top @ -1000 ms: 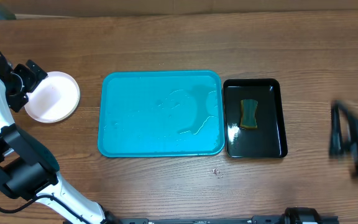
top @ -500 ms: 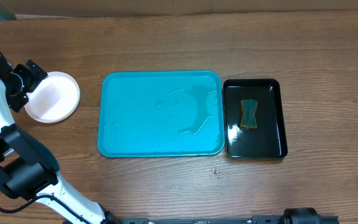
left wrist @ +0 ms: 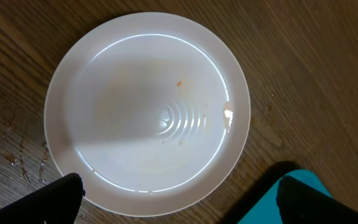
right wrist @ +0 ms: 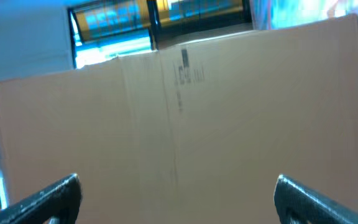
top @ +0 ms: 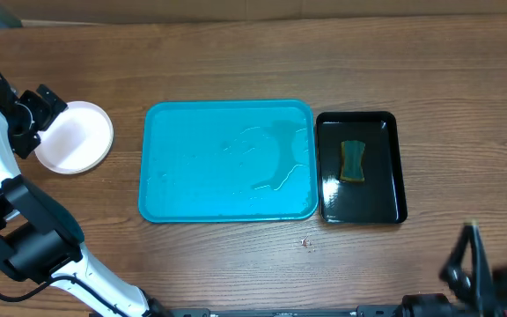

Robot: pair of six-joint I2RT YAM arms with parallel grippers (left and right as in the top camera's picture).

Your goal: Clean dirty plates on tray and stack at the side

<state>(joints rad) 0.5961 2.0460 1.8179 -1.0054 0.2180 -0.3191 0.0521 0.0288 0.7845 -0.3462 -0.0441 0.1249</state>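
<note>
The white plate (top: 77, 136) lies on the wooden table (top: 236, 53), near the left short side of the teal tray (top: 192, 176) but apart from it. The tray carries 0 plates, only a thin film of water (top: 275, 172). I cannot tell whether more plates are stacked under the white plate.

My left gripper (top: 35, 119) hangs at the plate's left rim. In my left wrist view the plate is directly under me, and my 2 fingers stand wide apart and hold nothing. My right gripper (top: 475, 273) is far on the other side, past the black tray (top: 378, 198) with the sponge (top: 352, 162). It is also fully spread and empty, and it faces a cardboard wall (right wrist: 229, 124). So the left arm is the nearer arm.

The plate is round and has no long axis, while the tray's long axis runs left to right. The plate looks smooth and glossy, with a few tiny orange specks (left wrist: 179, 82). The tray is wet, slick plastic, and the table is grained wood.
</note>
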